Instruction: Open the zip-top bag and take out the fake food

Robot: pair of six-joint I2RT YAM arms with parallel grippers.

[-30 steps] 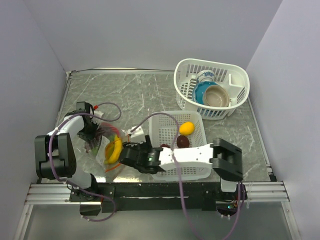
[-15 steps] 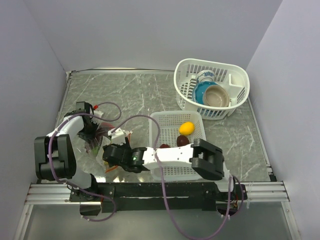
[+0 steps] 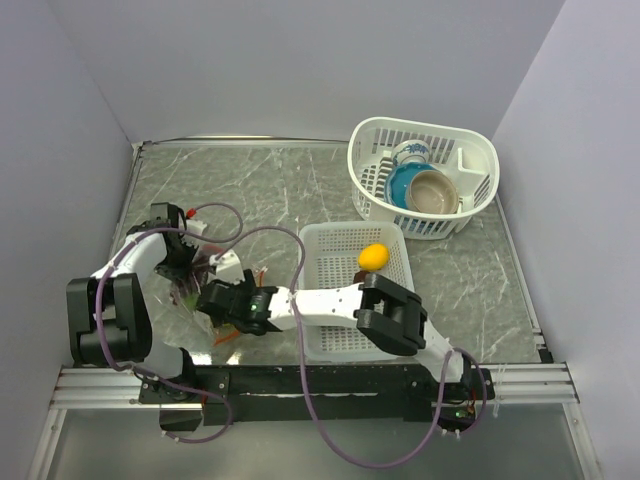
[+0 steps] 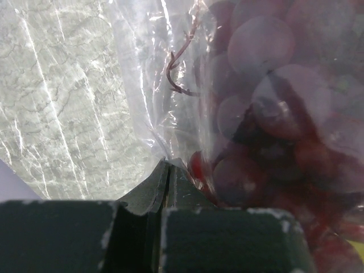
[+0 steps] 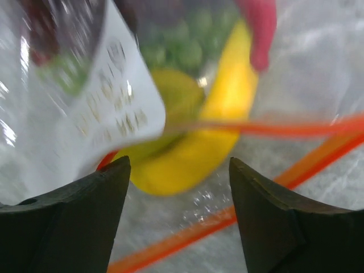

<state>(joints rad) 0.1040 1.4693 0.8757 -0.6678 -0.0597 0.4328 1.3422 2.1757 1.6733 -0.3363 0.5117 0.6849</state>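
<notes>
The clear zip-top bag (image 3: 222,266) lies at the table's left, its orange-red zipper strip (image 3: 228,338) toward the front. My left gripper (image 3: 186,268) is shut on the bag's plastic (image 4: 142,85), with the purple grapes (image 4: 273,102) right behind it inside the bag. My right gripper (image 3: 213,300) is open and low over the bag's mouth. In the right wrist view my right gripper (image 5: 179,170) has the yellow banana (image 5: 193,153) just ahead of its tips, a green piece (image 5: 176,45) behind it, and the zipper strip (image 5: 187,233) below. The yellow-orange fruit (image 3: 372,257) lies in the white basket (image 3: 330,240). The apple is hidden.
A second white slotted basket (image 3: 370,135) at the back right holds a blue bowl (image 3: 405,185) and a tan bowl (image 3: 432,192). My right arm stretches across the front of the middle basket. Walls close in the table on the left, back and right.
My right arm has swung left from beside the middle basket to the bag, and its gripper now covers the banana from above. My left gripper has stayed on the bag.
</notes>
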